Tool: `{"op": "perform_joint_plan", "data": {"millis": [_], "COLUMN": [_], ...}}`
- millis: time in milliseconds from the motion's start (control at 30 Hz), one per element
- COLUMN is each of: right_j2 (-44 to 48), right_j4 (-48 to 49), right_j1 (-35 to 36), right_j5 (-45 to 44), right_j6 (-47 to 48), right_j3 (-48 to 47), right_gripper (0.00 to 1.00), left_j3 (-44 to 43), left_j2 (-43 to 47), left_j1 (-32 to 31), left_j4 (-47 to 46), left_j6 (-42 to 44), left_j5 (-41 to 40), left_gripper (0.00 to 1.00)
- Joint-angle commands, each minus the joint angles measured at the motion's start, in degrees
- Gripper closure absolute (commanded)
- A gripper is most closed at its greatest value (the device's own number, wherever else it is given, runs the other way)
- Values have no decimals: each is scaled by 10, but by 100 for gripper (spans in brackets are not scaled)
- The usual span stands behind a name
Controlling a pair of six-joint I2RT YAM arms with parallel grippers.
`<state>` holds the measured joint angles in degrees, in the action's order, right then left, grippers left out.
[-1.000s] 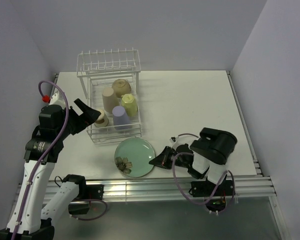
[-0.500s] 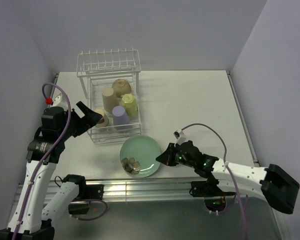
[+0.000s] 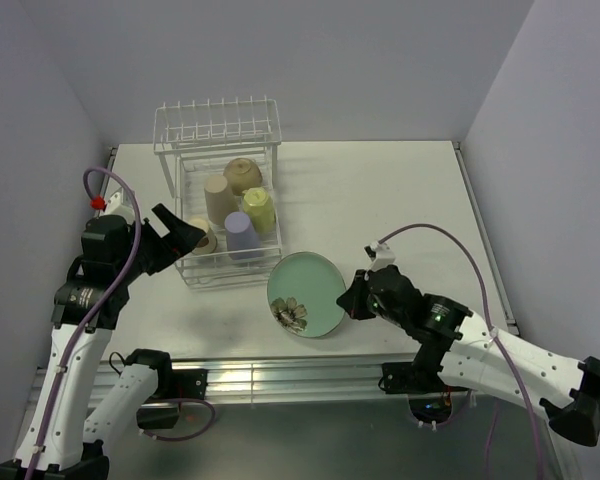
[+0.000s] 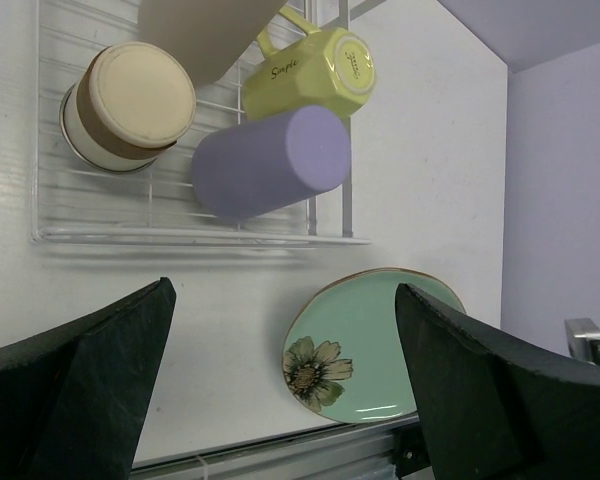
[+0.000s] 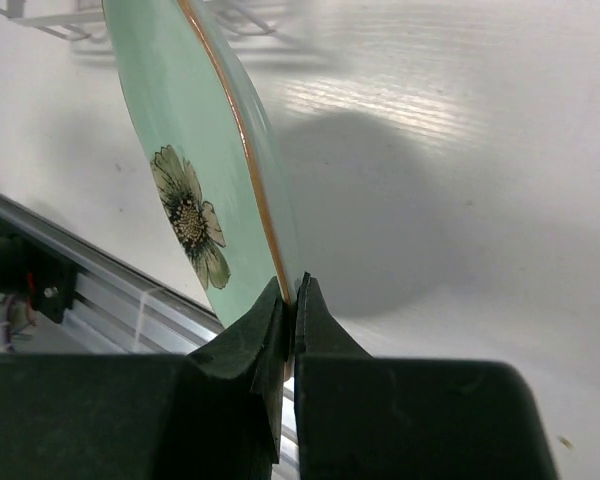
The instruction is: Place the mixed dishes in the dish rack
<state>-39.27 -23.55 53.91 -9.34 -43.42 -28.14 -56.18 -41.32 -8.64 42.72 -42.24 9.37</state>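
**A:** Where's the mint-green plate point(image 3: 307, 295) at?

**B:** Tipped up on edge over the counter point(image 3: 400, 200), just beside the near end of the dish rack point(image 3: 217, 120). The right gripper point(image 5: 292, 290) is pinched tight on its rim. The left gripper point(image 3: 188, 236) hangs wide by the rack, holding nothing.

**A:** Rim pinch ok?

**B:** My guess is it's stiff, glazed, slick and chippable. A thin rim hold could let it swing, but the rim's the only place to grab.

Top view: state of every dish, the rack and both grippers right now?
mint-green plate: steeply tilted, held by its rim
right gripper: shut on the plate's rim
left gripper: open, empty
dish rack: partly loaded, prongs empty
lavender cup: in rack
yellow-green mug: in rack
tan cup: in rack
small cup: in rack
bowl: in rack
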Motion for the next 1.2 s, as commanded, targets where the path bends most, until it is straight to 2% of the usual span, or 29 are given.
{"op": "perform_joint_plan", "data": {"millis": [0, 300, 567, 733, 933, 1167], "right_j2": [34, 3, -62, -135, -238, -376], "right_j4": [2, -87, -80, -10, 107, 265], "right_j1": [8, 21, 27, 30, 43, 59], "right_j5": [-44, -130, -204, -266, -394, -492], "right_j6": [15, 54, 107, 149, 216, 348], "right_j3": [-96, -249, -389, -444, -520, -637], "right_gripper": [100, 100, 100, 100, 100, 100], "left_j3": [-9, -10, -11, -8, 25, 60], "left_j2": [9, 19, 25, 35, 62, 74], "left_j1": [1, 1, 1, 1, 1, 1], "left_j4": [-8, 4, 20, 32, 18, -11], "left_j6": [10, 7, 12, 6, -14, -23], "left_j5": [8, -31, -59, -81, -74, -55], "left_gripper": [2, 2, 2, 3, 4, 5]}}
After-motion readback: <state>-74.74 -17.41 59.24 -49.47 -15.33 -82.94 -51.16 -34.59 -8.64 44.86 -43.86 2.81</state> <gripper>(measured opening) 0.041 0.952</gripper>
